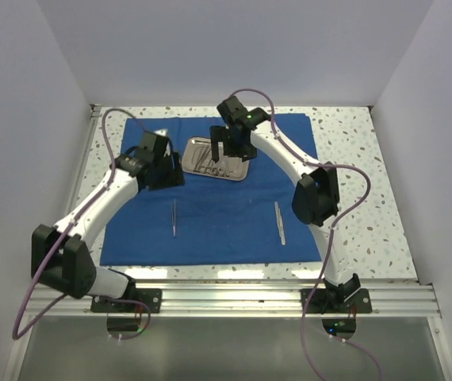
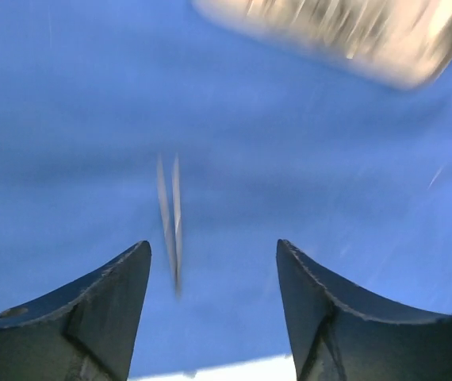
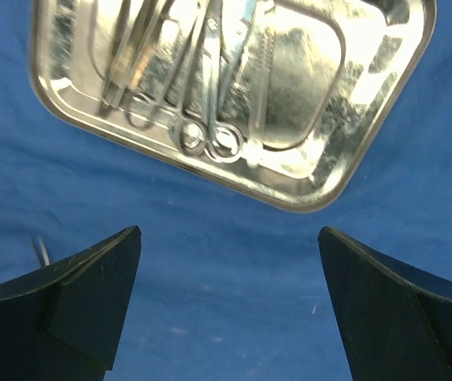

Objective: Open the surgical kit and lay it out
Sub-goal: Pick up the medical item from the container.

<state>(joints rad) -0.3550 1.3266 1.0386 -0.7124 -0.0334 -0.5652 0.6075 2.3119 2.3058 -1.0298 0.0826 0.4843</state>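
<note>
Right gripper [image 3: 230,234] is wide open and empty, with the steel tray [image 3: 309,63] just ahead of its fingertips on the blue cloth [image 3: 234,317]. The ring-handled instruments [image 3: 206,139] sit in the tray's half nearer its left finger, rings toward the hand and long axes running away from it, so I'd judge the right arm nearer for the next pick. Left gripper [image 2: 212,244] is also open and empty, tweezers [image 2: 170,214] lengthwise ahead between its fingers (blurred); bare cloth hand-side of the tray, out to the second tweezers [image 1: 280,223], looks free for laying.

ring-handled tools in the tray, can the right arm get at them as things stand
Probably yes. The right gripper hangs close by the tray, fingers spread wide, with only bare blue cloth between. The ring-handled tools lie uncovered by the tray's nearer rim, though bunched together.
</note>
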